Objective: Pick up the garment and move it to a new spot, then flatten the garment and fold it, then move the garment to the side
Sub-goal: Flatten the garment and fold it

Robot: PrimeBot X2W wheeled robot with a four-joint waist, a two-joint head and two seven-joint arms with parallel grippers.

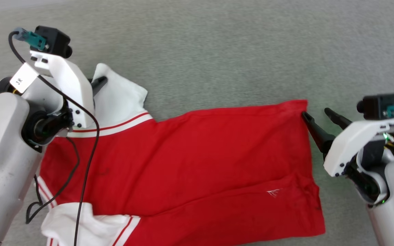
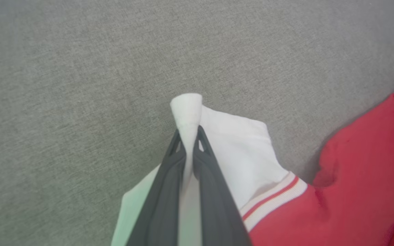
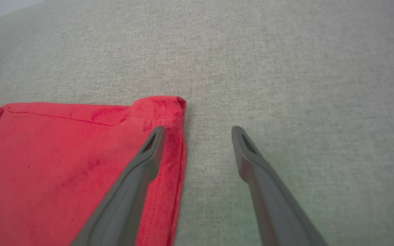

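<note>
Grey woven surface [image 1: 217, 51] runs under everything, bare on the far side; on it the left gripper [image 2: 187, 136] is pinched tight on the tip of the far white sleeve [image 2: 238, 153], with a peak of cloth standing up past its tips. That hold, I judge, fixes one top end so the cloth can be drawn flat. The right gripper [image 3: 199, 131] stands spread wide at the far right corner [image 3: 169, 104] of the hem, one finger over the red edge and the other over bare surface; it holds nothing, and seems placed to take the matching end. Outward from both, the garment [image 1: 190, 160] lies stretched left to right between the arms; it is mostly smooth, with one long crease toward the near edge, and its near sleeve [image 1: 80, 222] is bunched at the near left. A black cable [image 1: 87, 164] from the left arm dangles across the red cloth; it could drag on the fabric during a pull.
</note>
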